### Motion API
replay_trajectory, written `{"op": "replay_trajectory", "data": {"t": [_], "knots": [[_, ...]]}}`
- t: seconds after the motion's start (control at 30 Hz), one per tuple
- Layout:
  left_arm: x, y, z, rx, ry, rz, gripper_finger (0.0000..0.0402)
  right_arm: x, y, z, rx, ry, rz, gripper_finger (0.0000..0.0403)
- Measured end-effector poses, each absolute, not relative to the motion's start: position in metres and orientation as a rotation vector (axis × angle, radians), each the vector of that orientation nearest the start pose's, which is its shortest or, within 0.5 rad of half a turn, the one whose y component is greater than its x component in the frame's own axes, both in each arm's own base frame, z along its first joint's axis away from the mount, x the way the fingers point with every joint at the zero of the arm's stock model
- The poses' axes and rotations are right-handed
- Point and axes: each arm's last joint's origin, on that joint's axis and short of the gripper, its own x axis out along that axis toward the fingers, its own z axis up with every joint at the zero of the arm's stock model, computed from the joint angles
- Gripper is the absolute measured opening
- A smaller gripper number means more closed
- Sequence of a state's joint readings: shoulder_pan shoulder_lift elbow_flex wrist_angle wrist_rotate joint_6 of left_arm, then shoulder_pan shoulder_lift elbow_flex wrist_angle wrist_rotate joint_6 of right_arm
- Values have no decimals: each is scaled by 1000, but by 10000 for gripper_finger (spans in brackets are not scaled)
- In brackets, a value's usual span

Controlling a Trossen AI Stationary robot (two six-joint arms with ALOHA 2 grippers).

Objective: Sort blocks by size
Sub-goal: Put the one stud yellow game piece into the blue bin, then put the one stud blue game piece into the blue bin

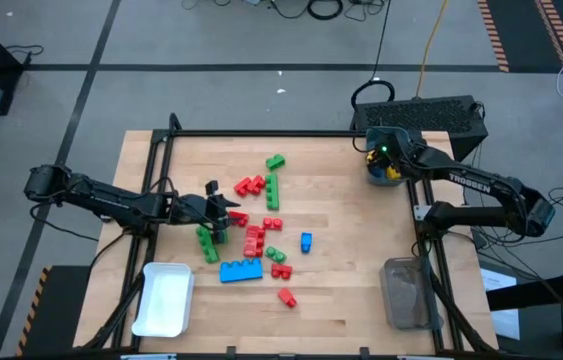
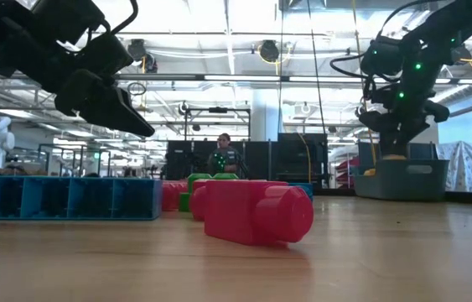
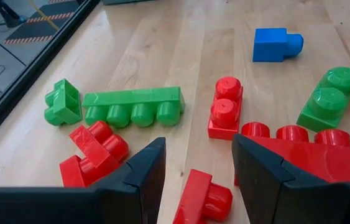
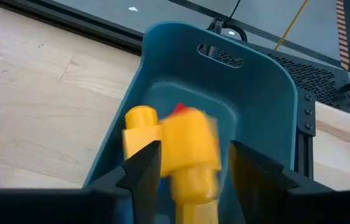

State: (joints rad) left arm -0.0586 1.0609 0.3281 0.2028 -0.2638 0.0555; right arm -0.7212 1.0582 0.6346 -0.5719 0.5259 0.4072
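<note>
One yellow block (image 4: 184, 155) upright over teal bin (image 4: 268, 93) | right tool (image 4: 190, 171) jaws apart, grip unclear

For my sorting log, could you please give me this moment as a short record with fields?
left gripper: open, empty, hovering above the red and green blocks at the table's left-centre
right gripper: open, over the teal bin at the far right corner
yellow block: blurred between the right gripper's fingers, above the bin
loose blocks: long green bar, small blue block, long blue bar
white bin: near left corner
</note>
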Motion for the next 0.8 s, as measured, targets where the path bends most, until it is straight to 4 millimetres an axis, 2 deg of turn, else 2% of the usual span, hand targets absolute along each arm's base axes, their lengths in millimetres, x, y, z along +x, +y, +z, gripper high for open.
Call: {"op": "replay_trajectory", "data": {"t": [0.27,0.5,0.67,0.8], "knots": [[196,-4,166,137,530,187,167,136,-136,211,436,775,-1305,184],[196,-4,166,116,530,192,167,157,-130,223,476,610,-1048,184],[197,-5,168,65,543,172,167,177,-119,234,453,489,-858,179],[201,-6,176,57,577,151,167,188,-106,239,421,442,-763,168]]}}
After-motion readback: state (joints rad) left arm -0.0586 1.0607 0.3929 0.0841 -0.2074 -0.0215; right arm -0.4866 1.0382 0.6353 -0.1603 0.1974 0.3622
